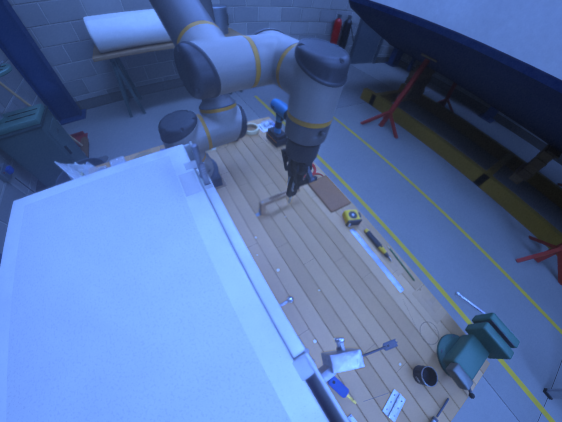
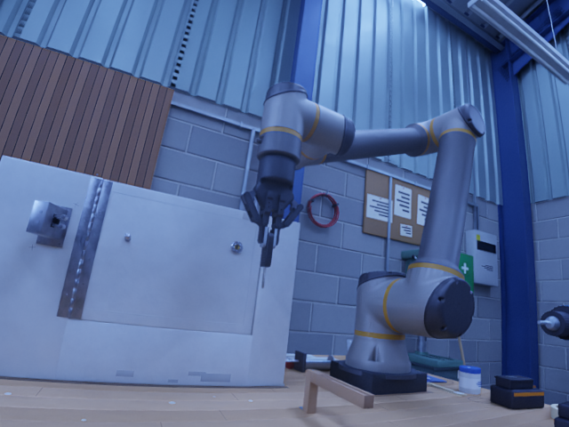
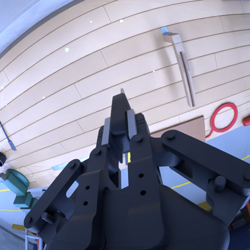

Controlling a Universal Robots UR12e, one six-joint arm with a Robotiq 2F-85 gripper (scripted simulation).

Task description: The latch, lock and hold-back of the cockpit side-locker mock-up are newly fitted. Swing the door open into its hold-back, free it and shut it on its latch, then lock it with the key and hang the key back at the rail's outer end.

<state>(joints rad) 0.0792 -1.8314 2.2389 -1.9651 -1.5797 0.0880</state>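
The locker door lies flush in the white locker front, its round lock near the right edge and a small knob further left. I hold the dark key in my closed gripper, with its thin blade pointing straight down, a little to the right of the lock and in front of the locker face. The wooden rail stands on the bench below and to the right. From the wrist camera the key sits between my fingers, with the rail off to the upper right.
A metal hold-back block sits on the locker front left of the hinge strip. The bench carries a tape measure, ruler, brown pad, teal vise, cup and small tools. A red cable coil lies by the pad.
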